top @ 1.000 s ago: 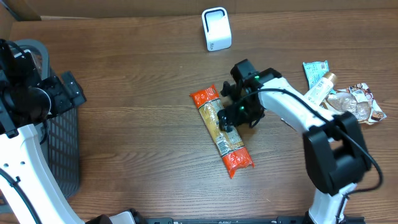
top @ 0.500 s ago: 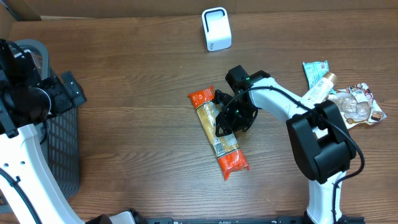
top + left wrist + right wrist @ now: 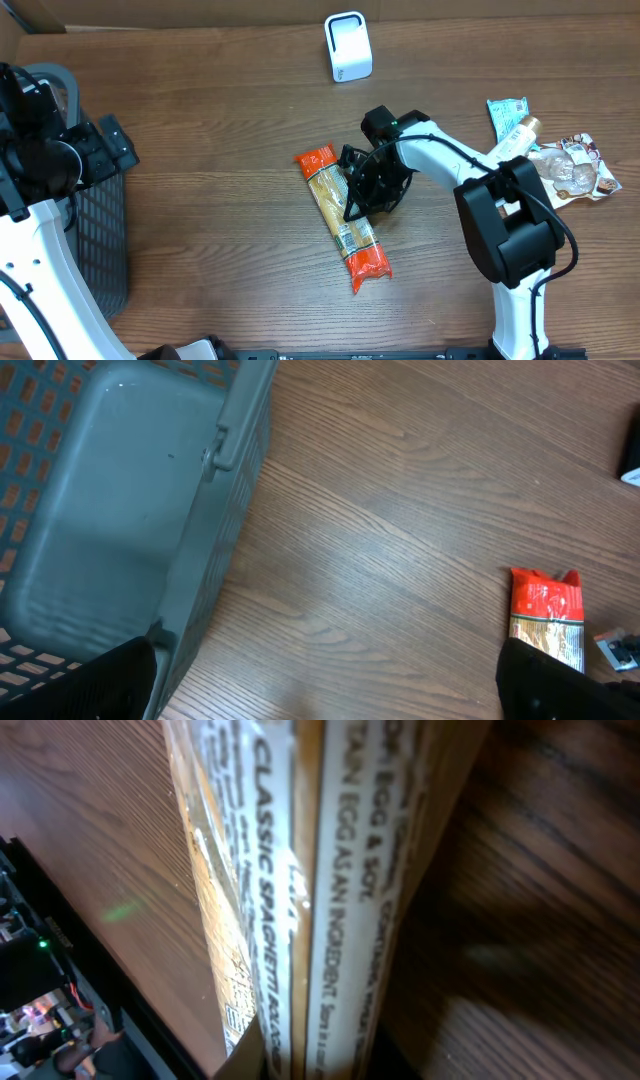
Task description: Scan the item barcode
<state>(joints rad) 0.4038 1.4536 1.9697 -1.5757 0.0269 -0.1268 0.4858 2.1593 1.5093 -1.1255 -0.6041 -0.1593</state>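
Overhead view: the spaghetti packet [image 3: 345,236] is seen lying slantwise on the tabletop [image 3: 220,120], near its middle and well apart from the white scanner [image 3: 348,46]. The packet's mid-section is pinched by the right tool [image 3: 353,203]; in the right wrist view its clear film is squeezed into a fold between the jaws. The left tool [image 3: 340,685] is held spread wide beside the grey basket [image 3: 120,510].

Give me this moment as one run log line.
right claw: shut on spaghetti packet | left claw: open, near basket | scan: not yet done
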